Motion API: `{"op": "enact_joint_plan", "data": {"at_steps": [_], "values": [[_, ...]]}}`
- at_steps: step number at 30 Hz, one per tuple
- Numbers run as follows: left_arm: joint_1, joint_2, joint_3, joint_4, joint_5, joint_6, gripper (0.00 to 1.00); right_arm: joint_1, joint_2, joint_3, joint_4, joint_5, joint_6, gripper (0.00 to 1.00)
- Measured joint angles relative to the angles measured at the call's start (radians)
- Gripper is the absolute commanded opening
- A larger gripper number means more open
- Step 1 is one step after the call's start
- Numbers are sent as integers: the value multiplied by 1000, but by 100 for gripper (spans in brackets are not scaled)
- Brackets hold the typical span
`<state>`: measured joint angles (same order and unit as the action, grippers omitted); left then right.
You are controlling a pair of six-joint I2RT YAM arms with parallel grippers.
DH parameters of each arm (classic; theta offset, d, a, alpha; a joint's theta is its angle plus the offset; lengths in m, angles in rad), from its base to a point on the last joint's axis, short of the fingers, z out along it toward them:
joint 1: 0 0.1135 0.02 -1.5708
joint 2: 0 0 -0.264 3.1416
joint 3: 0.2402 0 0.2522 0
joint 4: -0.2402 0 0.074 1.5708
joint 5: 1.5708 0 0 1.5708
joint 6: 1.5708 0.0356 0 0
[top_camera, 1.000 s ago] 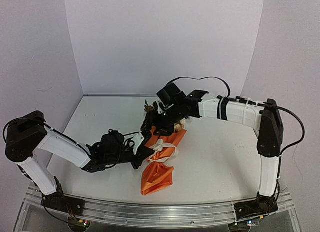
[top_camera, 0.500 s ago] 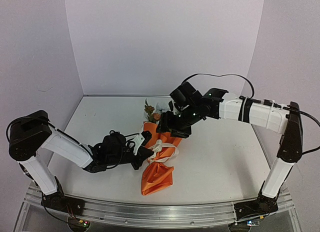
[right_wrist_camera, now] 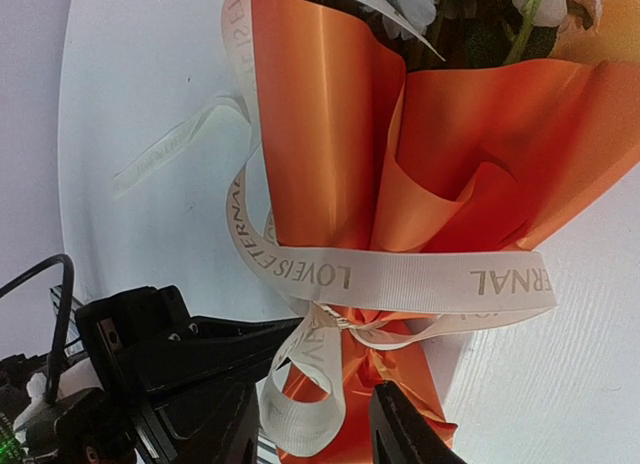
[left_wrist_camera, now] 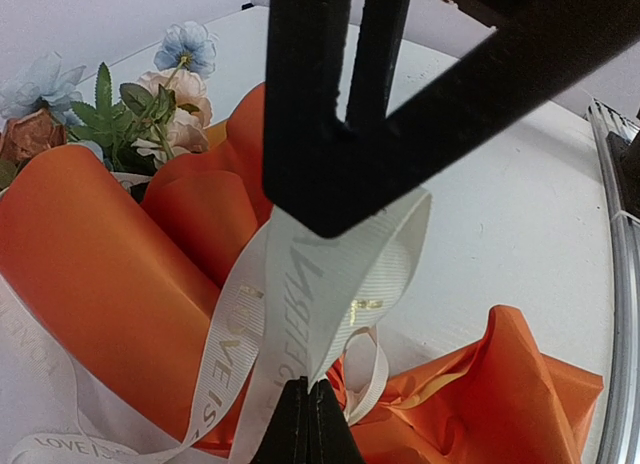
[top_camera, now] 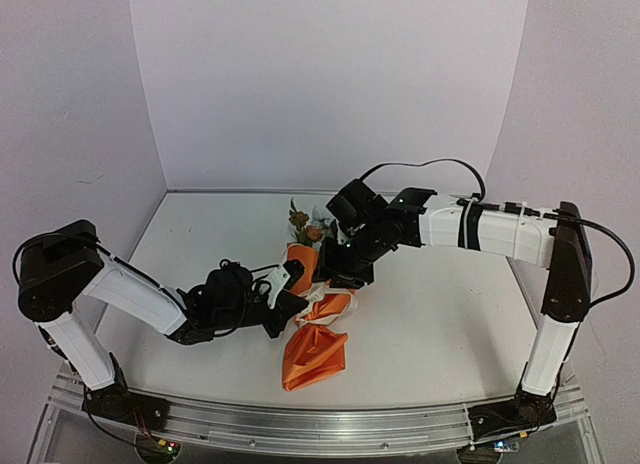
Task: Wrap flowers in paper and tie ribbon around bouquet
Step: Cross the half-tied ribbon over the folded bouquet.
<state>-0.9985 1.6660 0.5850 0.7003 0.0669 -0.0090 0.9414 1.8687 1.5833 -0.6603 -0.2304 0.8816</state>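
**Left:** the left gripper (top_camera: 288, 304) has its jaws fully closed, pinching a strand of the long cream-white fabric ribbon (left_wrist_camera: 322, 284), which is printed with gold lettering. It sits just beside the waist of the bouquet.

**Centre:** the orange paper-cone bouquet (top_camera: 312, 356) lies on the white table (top_camera: 440, 314). Its small orange, pale blue and cream flowers (top_camera: 305, 224) point toward the far wall, and its crumpled tail points toward the near edge. The ribbon bands the cone and crosses itself at the pinched waist.

**Right:** the right gripper (right_wrist_camera: 310, 429) has its jaws partly apart, one fingertip on either side of a ribbon loop and the paper at the waist. Whether they touch either cannot be told.
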Motion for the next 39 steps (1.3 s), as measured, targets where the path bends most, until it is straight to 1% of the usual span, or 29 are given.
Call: {"op": "enact_joint_plan", "data": {"at_steps": [3,6,7,10,11,12,13,14,15,16,18,19,21,24,27,30,32,34,39], "values": [[0,2,1,0,0,0,0,1,0,0,0,-2,4,18],[0,5,2,0,-1,-1,0,2,0,0,1,-6,6,2],[0,5,2,0,-1,-1,0,3,1,0,2,-9,10,0],[0,5,2,0,-3,-9,0,3,2,0,2,-11,10,0],[0,5,2,-1,-5,-15,2,3,2,0,2,-10,10,0],[0,5,2,-1,-9,-18,5,3,2,0,3,-10,10,0],[0,5,3,-3,-13,-24,11,3,2,-1,4,-8,10,0],[0,5,5,-10,-16,-30,20,3,2,-3,5,-5,10,0],[0,3,10,-25,-18,-43,32,4,2,-6,7,-1,9,0],[0,-1,17,-44,-19,-55,41,5,2,-10,8,5,9,0],[1,-21,27,-81,-19,-90,51,7,2,-19,9,16,6,0],[3,-39,29,-101,-19,-112,54,9,2,-23,9,24,4,0],[11,-100,29,-150,-15,-157,57,12,2,-30,9,37,0,0],[43,-204,29,-204,-14,-230,59,14,2,-37,11,54,-6,0],[98,-298,30,-264,-21,-302,60,16,2,-41,15,65,-12,0],[177,-329,43,-343,-29,-370,61,17,2,-43,16,77,-16,0],[231,-306,78,-418,-42,-398,61,18,2,-46,17,85,-17,0],[262,-254,128,-483,-44,-415,59,18,2,-51,17,88,-18,0],[332,-83,242,-538,17,-456,53,18,2,-58,17,96,-21,0]]}}
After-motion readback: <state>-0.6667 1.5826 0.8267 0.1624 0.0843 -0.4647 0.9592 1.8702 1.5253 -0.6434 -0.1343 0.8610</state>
